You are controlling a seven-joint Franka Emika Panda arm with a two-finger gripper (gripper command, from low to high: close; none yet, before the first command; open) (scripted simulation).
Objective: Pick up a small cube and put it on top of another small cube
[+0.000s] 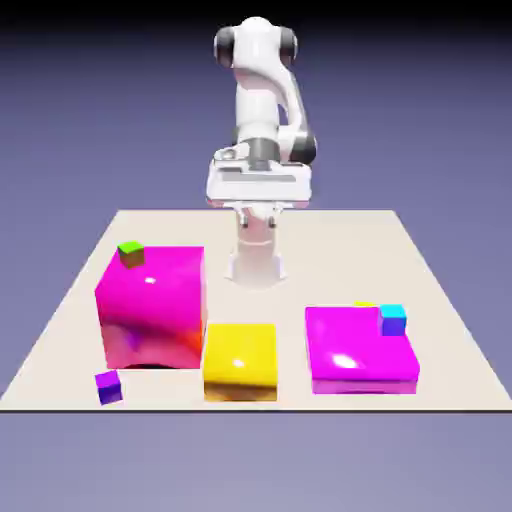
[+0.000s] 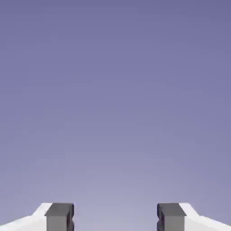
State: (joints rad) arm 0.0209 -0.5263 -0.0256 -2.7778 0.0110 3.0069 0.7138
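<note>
The gripper (image 1: 260, 221) is wide apart, with nothing in it. The purple cube (image 1: 108, 387) sits by the worktop's (image 1: 308, 232) front left corner. Grabbing comes first: reach down there.

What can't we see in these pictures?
- The yellow thing behind the flat pink block: in the exterior view, that block hides most of it.
- The back of the big pink block: it faces away in the exterior view.
- The bottom of the blue cube: hidden by its own top and sides in the exterior view.
- The gripper's lower parts: cut off by the hand view's bottom edge.
</note>
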